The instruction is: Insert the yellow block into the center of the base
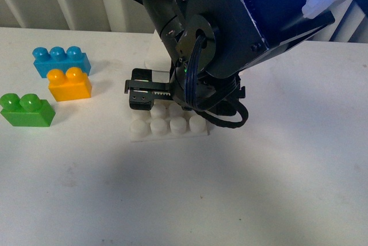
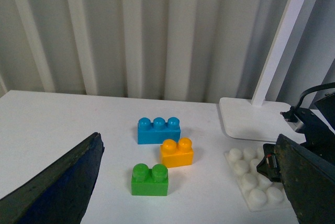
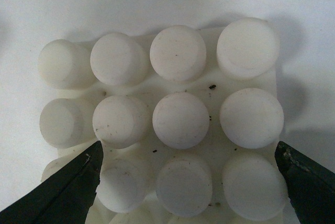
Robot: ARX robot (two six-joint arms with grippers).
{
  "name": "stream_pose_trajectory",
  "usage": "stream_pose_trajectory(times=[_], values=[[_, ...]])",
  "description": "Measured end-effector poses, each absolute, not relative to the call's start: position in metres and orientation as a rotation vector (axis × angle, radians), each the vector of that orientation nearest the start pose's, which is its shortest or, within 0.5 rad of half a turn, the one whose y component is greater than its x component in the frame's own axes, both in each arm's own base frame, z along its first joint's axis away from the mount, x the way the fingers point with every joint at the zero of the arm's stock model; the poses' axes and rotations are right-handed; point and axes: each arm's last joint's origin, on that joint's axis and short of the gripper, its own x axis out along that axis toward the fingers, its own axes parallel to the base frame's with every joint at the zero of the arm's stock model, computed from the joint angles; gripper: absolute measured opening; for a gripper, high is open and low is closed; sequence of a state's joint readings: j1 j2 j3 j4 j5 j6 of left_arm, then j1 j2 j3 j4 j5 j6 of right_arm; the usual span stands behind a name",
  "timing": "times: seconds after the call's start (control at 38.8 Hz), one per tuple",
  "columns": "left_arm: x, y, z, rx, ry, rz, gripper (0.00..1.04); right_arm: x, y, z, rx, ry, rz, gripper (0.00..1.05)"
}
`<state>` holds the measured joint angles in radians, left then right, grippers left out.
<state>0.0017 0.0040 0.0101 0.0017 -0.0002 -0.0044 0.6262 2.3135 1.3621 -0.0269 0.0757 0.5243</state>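
The yellow block [image 1: 69,84] stands on the white table left of the base [image 1: 167,126], with its two studs up; in the left wrist view the yellow block [image 2: 177,152] lies well ahead between my open fingers. My left gripper [image 2: 189,143] is open and holds nothing. My right gripper [image 1: 145,91] hovers low over the base, open and empty. The base [image 3: 209,85] fills the right wrist view, its round studs lying between the spread fingers of the right gripper [image 3: 188,148]. The arm hides the far rows of the base in the front view.
A blue three-stud brick [image 1: 60,61] sits just behind the yellow block, and a green two-stud brick [image 1: 27,110] sits in front of it to the left. A smooth white slab with an upright post [image 2: 251,119] stands behind the base [image 2: 256,182]. A ribbed wall closes the back.
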Motion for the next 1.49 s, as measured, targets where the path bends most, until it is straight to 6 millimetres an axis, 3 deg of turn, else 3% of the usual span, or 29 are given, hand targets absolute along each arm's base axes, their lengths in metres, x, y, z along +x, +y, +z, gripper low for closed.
stream_pose_trajectory(times=[0.15, 0.36, 0.49, 0.57, 0.67, 0.75, 0.95, 1.03, 1.08, 1.31, 1.39, 1.49], values=[[0.097, 0.0, 0.167, -0.004, -0.008, 0.002, 0.98, 0.362, 0.255, 0.053, 0.155, 0.983, 0.239, 0.95], [0.097, 0.0, 0.167, -0.004, -0.008, 0.002, 0.98, 0.365, 0.224, 0.067, 0.226, 0.916, 0.217, 0.95], [0.097, 0.0, 0.167, -0.004, -0.008, 0.002, 0.98, 0.368, 0.199, 0.093, 0.297, 0.844, 0.216, 0.95], [0.097, 0.0, 0.167, -0.004, -0.008, 0.002, 0.98, 0.363, 0.169, 0.125, 0.355, 0.742, 0.22, 0.95], [0.097, 0.0, 0.167, -0.004, -0.008, 0.002, 0.98, 0.344, 0.133, 0.157, 0.381, 0.631, 0.242, 0.95], [0.097, 0.0, 0.167, -0.004, -0.008, 0.002, 0.98, 0.312, 0.1, 0.183, 0.386, 0.552, 0.266, 0.95], [0.097, 0.0, 0.167, -0.004, -0.008, 0.002, 0.98, 0.253, 0.056, 0.215, 0.372, 0.418, 0.247, 0.95], [0.097, 0.0, 0.167, -0.004, -0.008, 0.001, 0.98, 0.222, 0.037, 0.221, 0.199, 0.102, 0.06, 0.8], [0.097, 0.0, 0.167, -0.004, -0.007, 0.004, 0.98, 0.201, 0.026, 0.219, 0.109, 0.006, 0.01, 0.67], [0.097, 0.0, 0.167, -0.004, -0.007, 0.002, 0.98, 0.167, 0.012, 0.192, 0.01, 0.011, 0.002, 0.13], [0.097, 0.0, 0.167, -0.004, -0.007, 0.002, 0.98, 0.162, 0.006, 0.19, 0.007, 0.006, 0.026, 0.01], [0.097, 0.0, 0.167, -0.004, -0.007, 0.002, 0.98, 0.155, 0.001, 0.185, 0.004, 0.01, 0.0, 0.01]])
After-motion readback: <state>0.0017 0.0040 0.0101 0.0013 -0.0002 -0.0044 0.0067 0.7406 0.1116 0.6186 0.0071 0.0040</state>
